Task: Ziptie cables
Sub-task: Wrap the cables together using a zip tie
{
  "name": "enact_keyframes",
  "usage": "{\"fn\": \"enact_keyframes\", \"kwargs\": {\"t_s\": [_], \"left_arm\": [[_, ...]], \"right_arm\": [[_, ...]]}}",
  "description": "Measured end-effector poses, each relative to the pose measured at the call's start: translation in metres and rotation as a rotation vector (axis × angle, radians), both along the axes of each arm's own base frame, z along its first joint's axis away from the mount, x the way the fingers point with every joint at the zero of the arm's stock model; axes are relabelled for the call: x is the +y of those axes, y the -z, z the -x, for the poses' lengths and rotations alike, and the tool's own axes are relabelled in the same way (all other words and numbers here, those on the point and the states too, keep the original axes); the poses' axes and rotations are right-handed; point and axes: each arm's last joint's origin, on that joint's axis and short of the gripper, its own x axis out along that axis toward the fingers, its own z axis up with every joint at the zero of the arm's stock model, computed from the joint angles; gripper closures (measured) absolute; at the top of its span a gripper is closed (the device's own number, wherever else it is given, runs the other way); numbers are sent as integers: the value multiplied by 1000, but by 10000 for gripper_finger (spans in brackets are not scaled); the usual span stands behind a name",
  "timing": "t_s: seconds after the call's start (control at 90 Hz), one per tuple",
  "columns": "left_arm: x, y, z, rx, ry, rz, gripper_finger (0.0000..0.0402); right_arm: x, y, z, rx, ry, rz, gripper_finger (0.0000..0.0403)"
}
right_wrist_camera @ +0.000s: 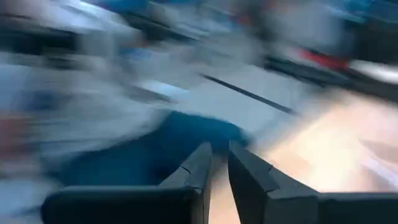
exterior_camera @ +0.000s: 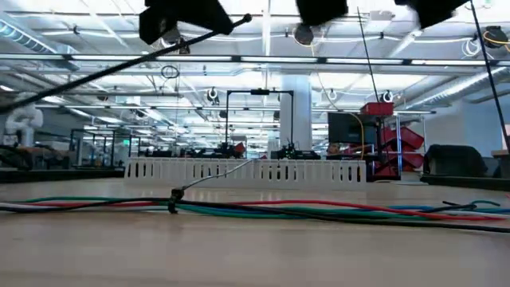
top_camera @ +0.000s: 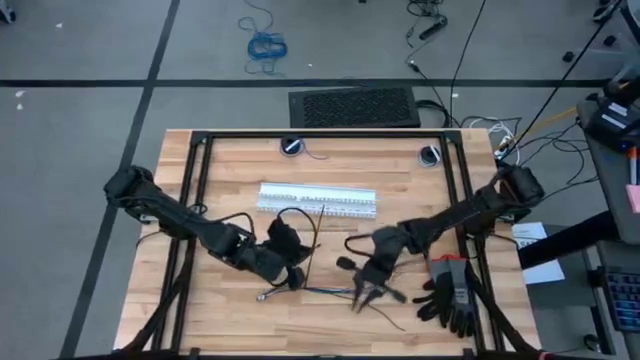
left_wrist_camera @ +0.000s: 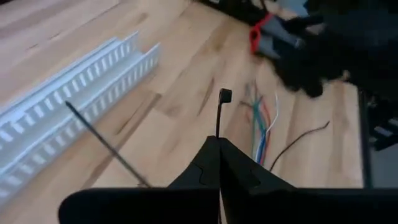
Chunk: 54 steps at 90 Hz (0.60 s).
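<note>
While the left tool [left_wrist_camera: 219,163] is clamped on a ziptie [left_wrist_camera: 219,112] above the cables [left_wrist_camera: 264,127], the right tool [right_wrist_camera: 219,163] hovers slightly apart.

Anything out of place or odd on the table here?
Nothing looks damaged or spilled. The left gripper is shut on a ziptie standing upright, while the cables lie loose on the wood, near black gloves.

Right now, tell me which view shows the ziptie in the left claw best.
The left wrist view: the ziptie stands out of the shut left claw, its head clear. The high view shows only a thin line near that claw. The low view is uncertain; the right wrist view is blurred.
</note>
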Motion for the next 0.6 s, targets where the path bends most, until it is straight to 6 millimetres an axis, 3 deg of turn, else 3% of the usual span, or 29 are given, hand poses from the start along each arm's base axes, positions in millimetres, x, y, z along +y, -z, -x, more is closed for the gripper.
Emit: {"fn": "enact_keyframes", "kwargs": {"t_s": [0.1,0.189,0.333,0.5,0.6], "left_arm": [[-3,6,6,15,-90,-51,401],[-4,12,12,-25,-254,-78,401],[-8,27,6,-110,-410,-136,402],[-24,68,-14,-57,-355,-197,402],[-32,88,-21,3,-287,-323,402]], "right_arm": [[1,12,6,76,466,154,371],[7,17,15,103,726,167,372],[24,20,26,74,894,67,368],[42,32,36,-41,1100,93,364],[49,44,36,-94,1169,130,364]]}}
